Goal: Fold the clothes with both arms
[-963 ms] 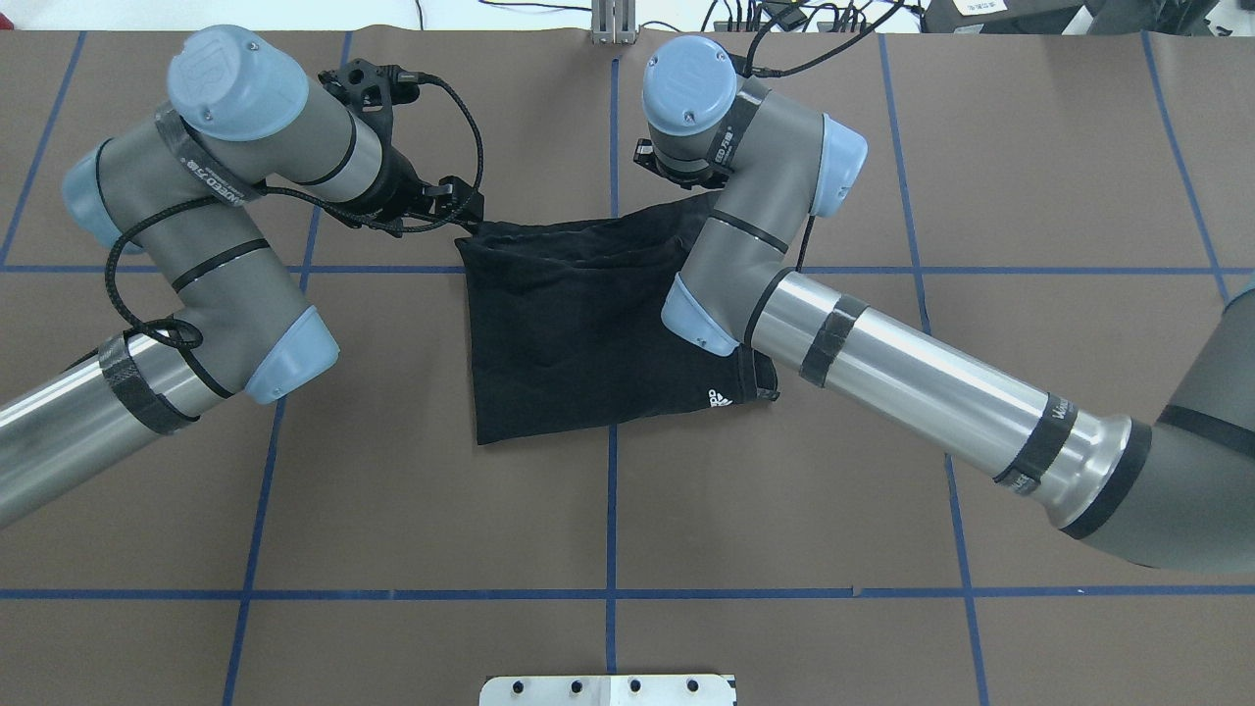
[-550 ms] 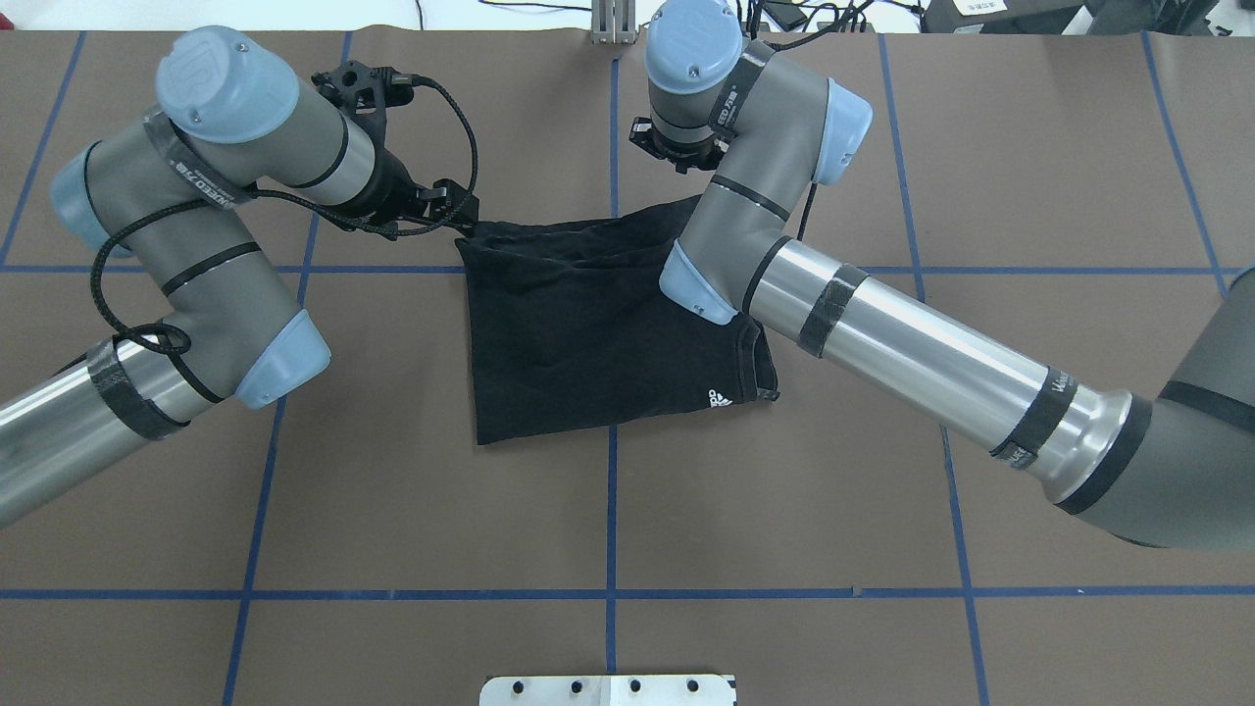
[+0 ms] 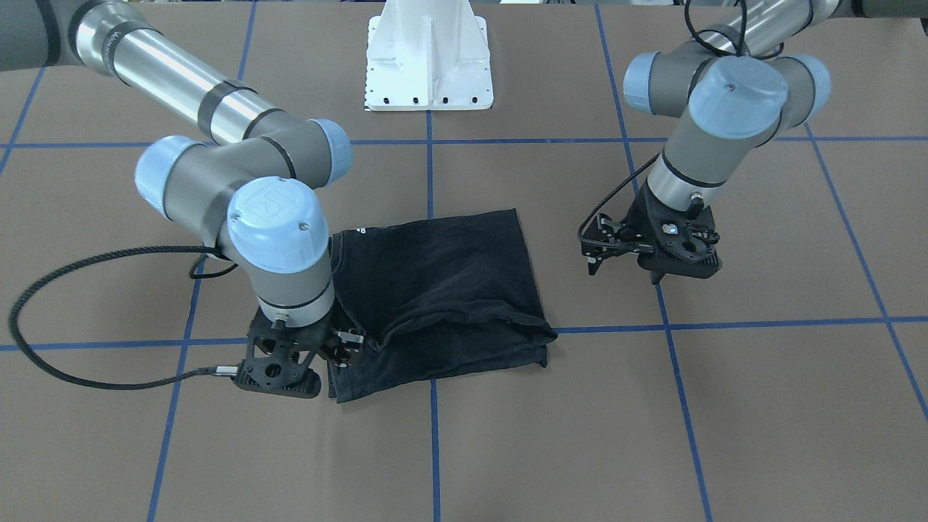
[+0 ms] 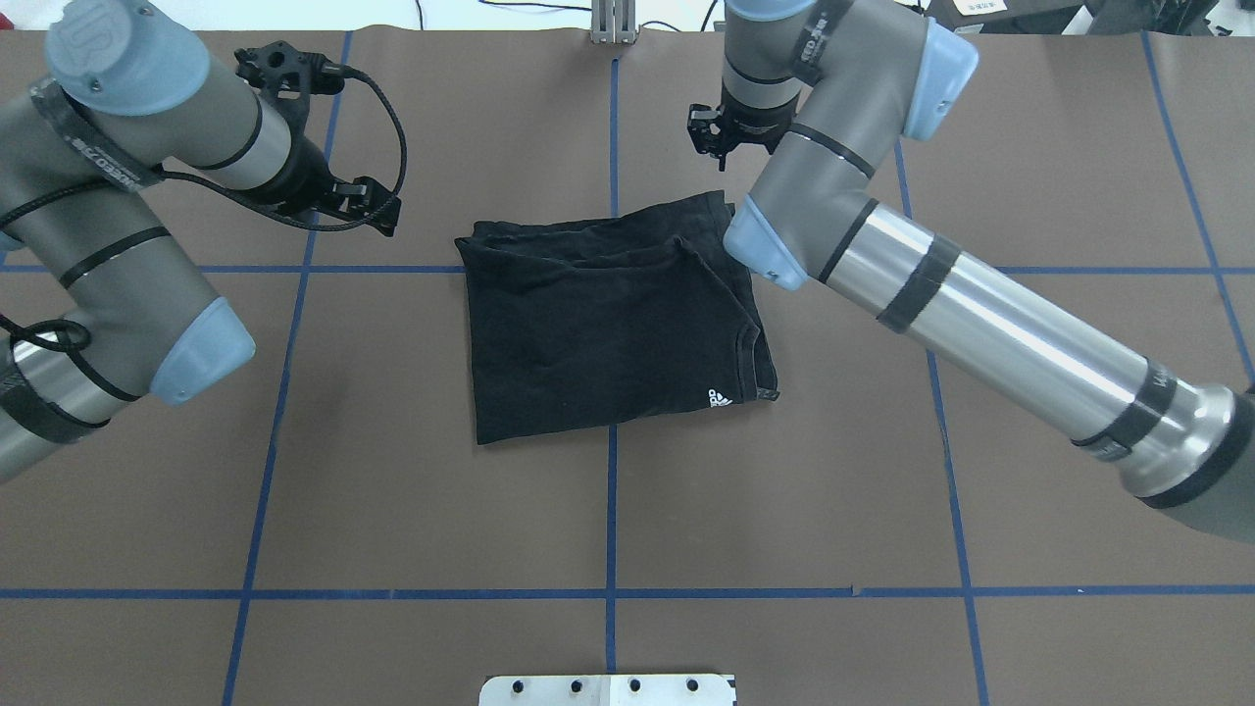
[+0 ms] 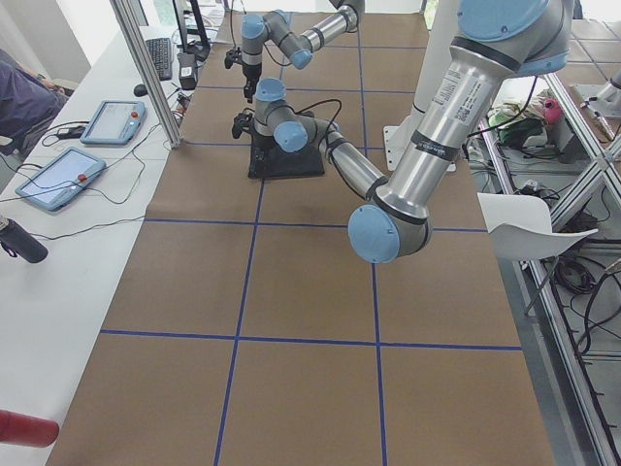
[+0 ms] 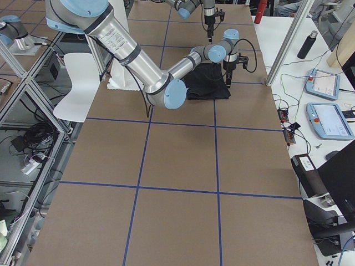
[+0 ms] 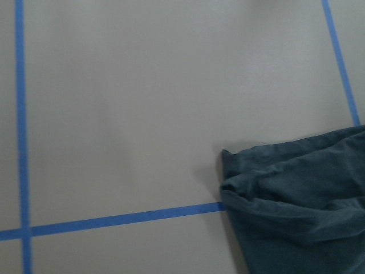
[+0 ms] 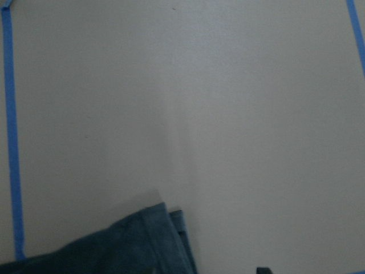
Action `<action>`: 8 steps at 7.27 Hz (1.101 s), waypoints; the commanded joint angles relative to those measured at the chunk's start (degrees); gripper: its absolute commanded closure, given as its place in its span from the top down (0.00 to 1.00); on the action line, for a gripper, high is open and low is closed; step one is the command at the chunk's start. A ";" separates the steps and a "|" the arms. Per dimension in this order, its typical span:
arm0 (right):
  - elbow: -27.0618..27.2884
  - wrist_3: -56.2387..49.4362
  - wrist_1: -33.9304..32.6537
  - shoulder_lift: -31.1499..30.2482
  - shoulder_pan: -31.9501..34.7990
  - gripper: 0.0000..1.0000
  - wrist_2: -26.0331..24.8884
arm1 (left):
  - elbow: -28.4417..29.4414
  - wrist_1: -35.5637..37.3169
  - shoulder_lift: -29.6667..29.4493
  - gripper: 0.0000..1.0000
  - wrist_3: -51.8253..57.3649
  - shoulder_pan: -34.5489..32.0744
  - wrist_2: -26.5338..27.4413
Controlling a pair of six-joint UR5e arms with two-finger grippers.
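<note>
Shirt point(image 4: 608, 333) is soft, light and floppy; pinch its 11 and 1 o'clock corners. Left gripper point(image 3: 625, 270) is spread, right gripper point(image 4: 708, 137) is opening.

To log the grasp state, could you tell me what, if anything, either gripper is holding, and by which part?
Nothing is held: the left gripper and right gripper are both clear of the folded shirt.

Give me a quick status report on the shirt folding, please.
Left gripper open, right gripper open, both off the cloth. Black T-shirt folded, lying flat. No obstruction seen beside it.
</note>
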 commanded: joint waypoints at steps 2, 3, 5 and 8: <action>20.61 -17.01 -3.66 -22.12 6.96 1.00 5.84 | -5.67 2.23 12.82 1.00 21.46 -9.75 -0.18; 24.22 -23.68 -3.75 -28.11 10.21 1.00 7.95 | -5.59 2.23 16.51 1.00 30.41 -14.40 -1.57; 27.94 -39.31 -3.66 -38.58 18.54 1.00 11.82 | -4.97 2.06 22.93 1.00 39.61 -25.65 -9.81; 27.43 -61.82 -3.66 -50.19 30.86 1.00 17.09 | -1.23 2.14 29.38 1.00 40.17 -31.65 -8.10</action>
